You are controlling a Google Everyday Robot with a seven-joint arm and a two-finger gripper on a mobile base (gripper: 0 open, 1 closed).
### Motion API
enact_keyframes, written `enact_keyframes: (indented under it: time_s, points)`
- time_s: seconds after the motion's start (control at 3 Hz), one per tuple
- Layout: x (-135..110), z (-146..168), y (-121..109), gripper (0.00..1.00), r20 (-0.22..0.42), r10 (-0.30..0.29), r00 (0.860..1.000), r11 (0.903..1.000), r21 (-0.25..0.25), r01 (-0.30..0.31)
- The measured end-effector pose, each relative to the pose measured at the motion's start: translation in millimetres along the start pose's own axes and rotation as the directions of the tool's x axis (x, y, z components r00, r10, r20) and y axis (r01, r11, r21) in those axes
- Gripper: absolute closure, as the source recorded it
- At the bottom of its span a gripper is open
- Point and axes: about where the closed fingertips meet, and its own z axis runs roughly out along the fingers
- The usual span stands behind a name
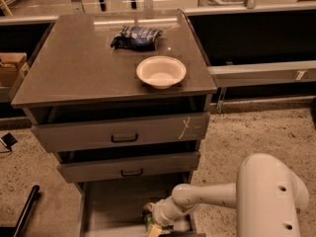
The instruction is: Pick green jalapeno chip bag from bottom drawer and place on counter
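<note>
The bottom drawer [111, 205] is pulled open, showing its flat grey floor. My gripper [151, 224] reaches down into its front right part, at the end of the white arm [207, 196]. A small patch of the green jalapeno chip bag [147, 216] shows right at the gripper; the rest of it is hidden by the wrist. I cannot tell whether the bag is held. The counter [74, 68] is the glossy dark top of the cabinet above.
A white bowl [161, 71] and a dark blue bag [136, 37] lie on the counter. The two upper drawers [123, 132] stand slightly open above the gripper. A black pole [24, 211] lies on the floor at left, a cardboard box [10, 67] beside the cabinet.
</note>
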Motion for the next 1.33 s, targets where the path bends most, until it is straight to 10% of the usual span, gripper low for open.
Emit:
enact_keyframes:
  time_s: [1.0, 1.33]
  points:
    - [-14.0, -15.6, -2.9, 0.88, 0.12, -0.044, 0.992, 0.9971, 0.067, 0.036]
    - [-60.3, -76.2, -4.2, 1.0, 0.238, -0.17, 0.956, 0.9777, 0.162, 0.133]
